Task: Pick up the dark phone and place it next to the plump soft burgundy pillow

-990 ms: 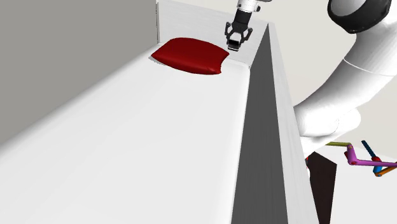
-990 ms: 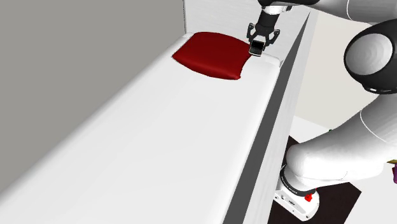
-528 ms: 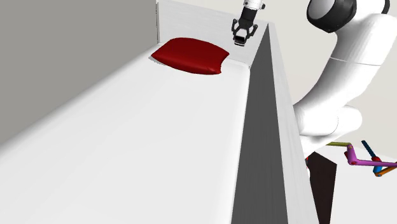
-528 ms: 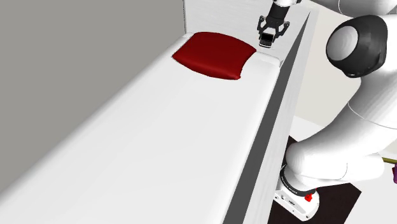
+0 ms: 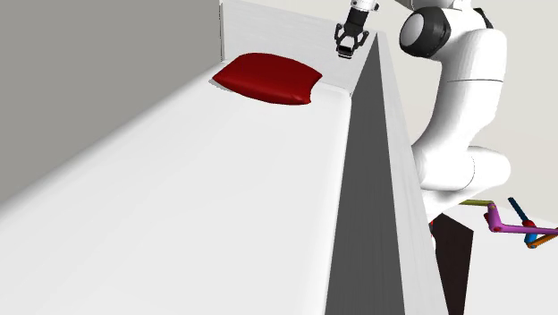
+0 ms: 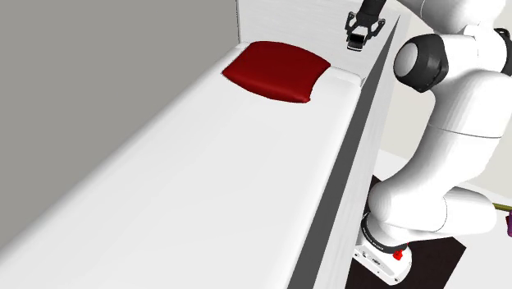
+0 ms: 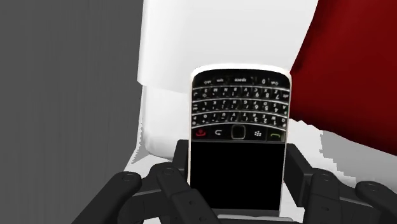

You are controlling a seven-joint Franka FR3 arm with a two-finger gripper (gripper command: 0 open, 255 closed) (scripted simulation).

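The dark phone (image 7: 238, 143), with a keypad, a black screen and a pale rim, sits clasped between the two black fingers (image 7: 173, 175) of the gripper (image 7: 236, 162), which is closed against its two long sides. In the shoulder view the gripper (image 5: 350, 46) hangs in the air at the top of the frame, right of centre, by the top edge of a grey panel (image 5: 367, 206). The burgundy pillow (image 5: 266, 78) lies below and left of it, apart from it, at the far end of a long white surface (image 5: 179, 197). In the second exterior view the gripper (image 6: 358, 34) is at the top, up and right of the pillow (image 6: 277, 71). The white arm (image 5: 465, 98) rises along the shoulder view's right side.
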